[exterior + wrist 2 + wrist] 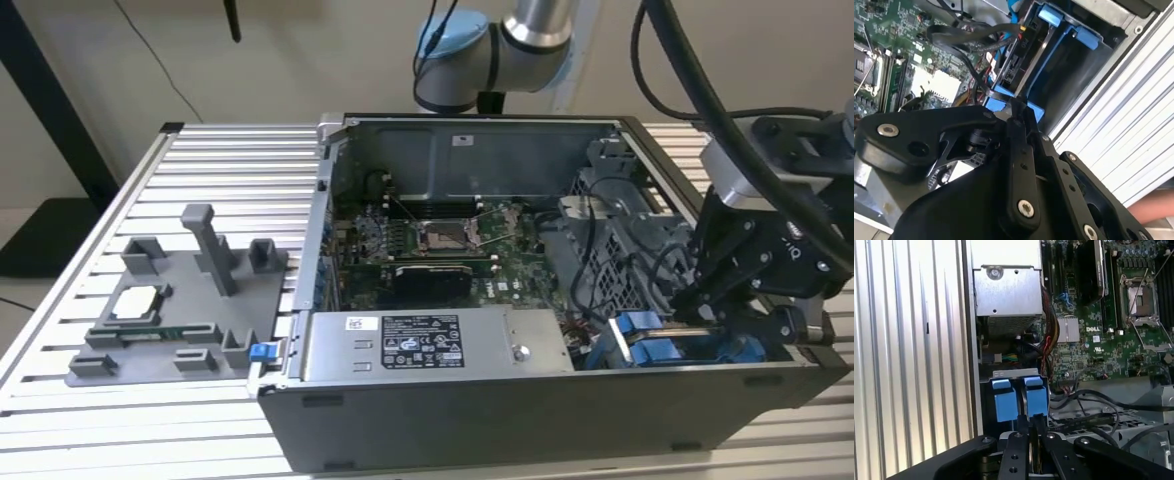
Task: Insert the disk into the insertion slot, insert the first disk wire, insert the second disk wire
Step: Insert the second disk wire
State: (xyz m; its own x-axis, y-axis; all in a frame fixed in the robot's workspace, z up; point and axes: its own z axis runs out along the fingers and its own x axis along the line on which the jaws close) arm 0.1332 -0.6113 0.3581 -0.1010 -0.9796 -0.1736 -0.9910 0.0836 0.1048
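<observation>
Gripper down inside computer case, at blue drive carrier tabs. Jaws pressed together, maybe pinching thin black cable.

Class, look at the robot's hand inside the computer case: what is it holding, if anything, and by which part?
The hand is closed on a thin black wire near its end, beside the blue tabs of the drive bay.

An open grey metal computer case lies on a ribbed aluminium table. Inside the case sit a green motherboard and a grey power-supply box with a white sticker. Beside the case, at the exterior view's left, stands a grey plastic fixture.
</observation>
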